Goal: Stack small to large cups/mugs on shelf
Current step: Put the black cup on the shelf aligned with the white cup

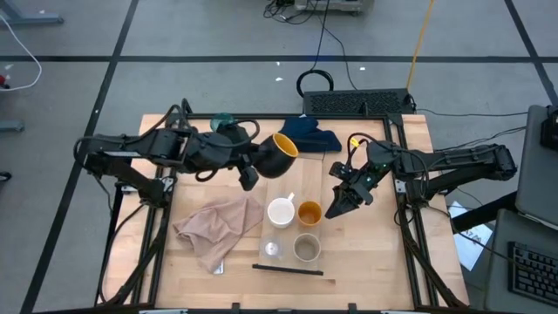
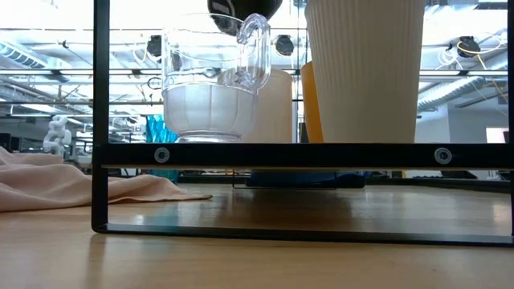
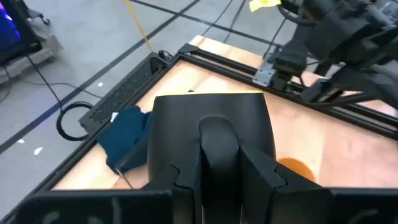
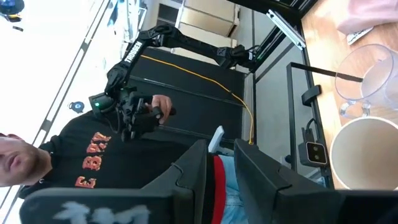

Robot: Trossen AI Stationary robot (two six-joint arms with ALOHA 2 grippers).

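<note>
Black mug [image 1: 281, 152] lined yellow, white mug [image 1: 281, 211], orange cup [image 1: 309, 212], beige cup [image 1: 306, 249], pink cloth [image 1: 218, 228], blue cloth [image 1: 312, 133].

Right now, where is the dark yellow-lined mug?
In the high view, the dark yellow-lined mug is held tilted in the left claw, above the white mug and beside the blue cloth.
</note>
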